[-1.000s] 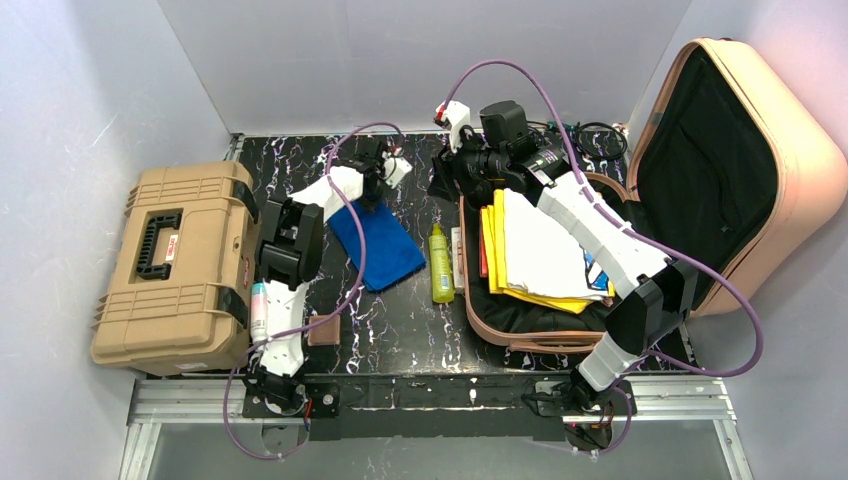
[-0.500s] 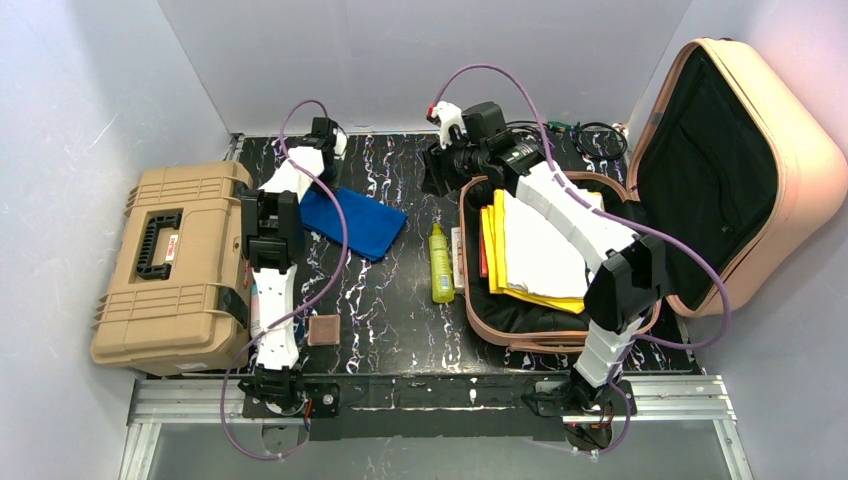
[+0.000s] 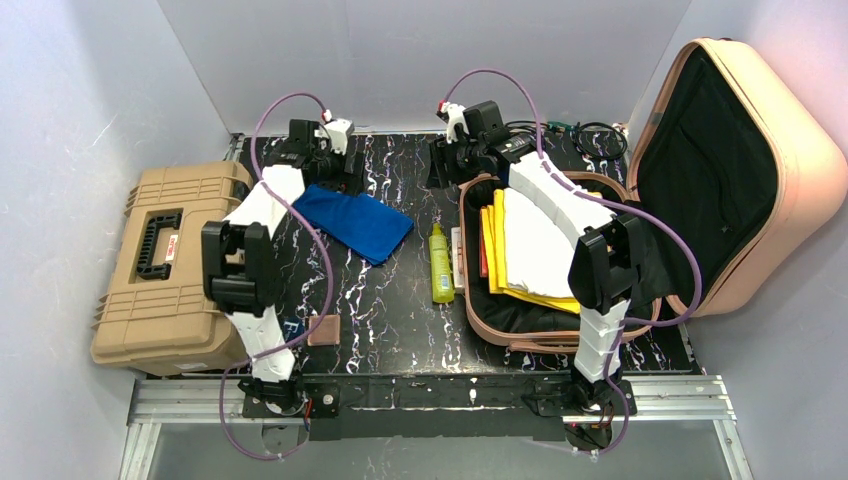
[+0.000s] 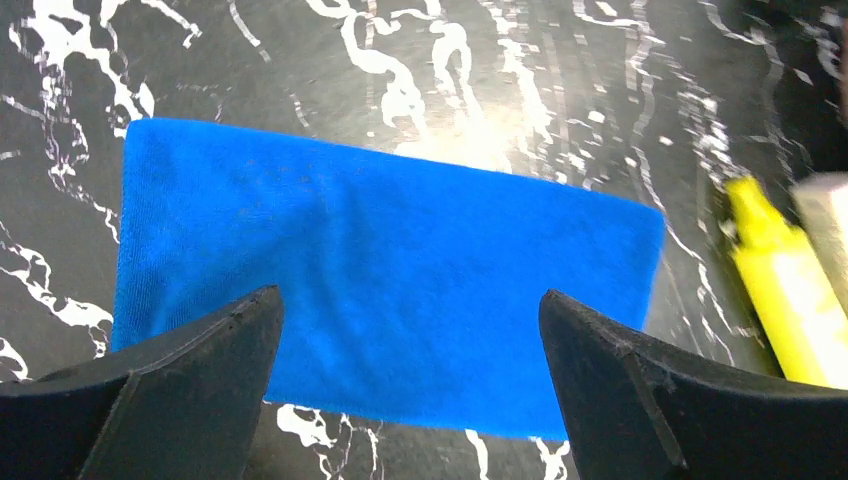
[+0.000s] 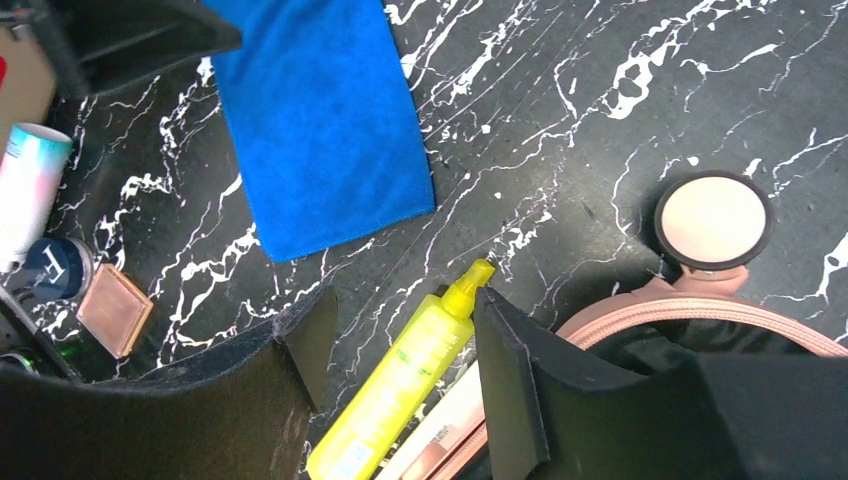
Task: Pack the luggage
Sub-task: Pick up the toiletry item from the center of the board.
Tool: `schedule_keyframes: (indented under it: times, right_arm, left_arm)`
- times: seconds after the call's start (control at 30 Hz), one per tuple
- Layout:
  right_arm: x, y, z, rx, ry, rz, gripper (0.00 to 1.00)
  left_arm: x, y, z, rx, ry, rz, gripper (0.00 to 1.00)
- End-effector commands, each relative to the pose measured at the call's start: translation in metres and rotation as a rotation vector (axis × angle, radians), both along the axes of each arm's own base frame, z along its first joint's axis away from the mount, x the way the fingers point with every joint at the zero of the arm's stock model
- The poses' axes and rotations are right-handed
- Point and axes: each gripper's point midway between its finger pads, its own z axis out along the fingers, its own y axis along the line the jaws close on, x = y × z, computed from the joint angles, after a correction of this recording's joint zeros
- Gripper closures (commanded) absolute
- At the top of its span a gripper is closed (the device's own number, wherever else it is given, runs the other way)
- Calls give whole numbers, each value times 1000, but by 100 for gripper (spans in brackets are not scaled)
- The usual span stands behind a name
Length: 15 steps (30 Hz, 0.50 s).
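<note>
- peach-pink hard-shell suitcase, where?
- right side of the black white-veined marble worktop. lid stood open towards the right wall, black-lined base flat, folded yellow and white fabrics inside.
- handling?
- stiff and bulky, shell probably slick. likely best taken at the lid rim, not the smooth face.
- claws?
- left claw spread wide, empty, hovering over the soft blue microfibre cloth. right claw partly open, empty too, above the yellow squeeze bottle beside the suitcase corner.
- room?
- pale walls close on three sides, tan ribbed toolbox filling the left. little slack for a swinging lid.
</note>
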Motion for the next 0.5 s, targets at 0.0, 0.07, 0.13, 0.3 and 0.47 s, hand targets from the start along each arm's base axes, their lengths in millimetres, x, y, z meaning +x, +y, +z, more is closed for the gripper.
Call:
schedule_keyframes:
  times: [0.0,0.07,0.13,0.3,0.47]
  right_arm:
    - [3,10,33,88,-41,11,38]
    - [1,11,32,108,-23,15,38]
    - [0,11,31,116,-14,18,38]
    - [6,6,29,134,7,5,38]
    - [14,-12,33,171,19,-30,38]
  left_arm:
    - [-22,-23,33,-27,-177,-273,2]
    - [-38,-30,30,-12,-205,-388,2]
    - [-55,-39,23,22,-232,-506,2]
    - [-90,-57,-21,345,-284,-788,2]
    - [-112,-73,-47,514,-392,-959,2]
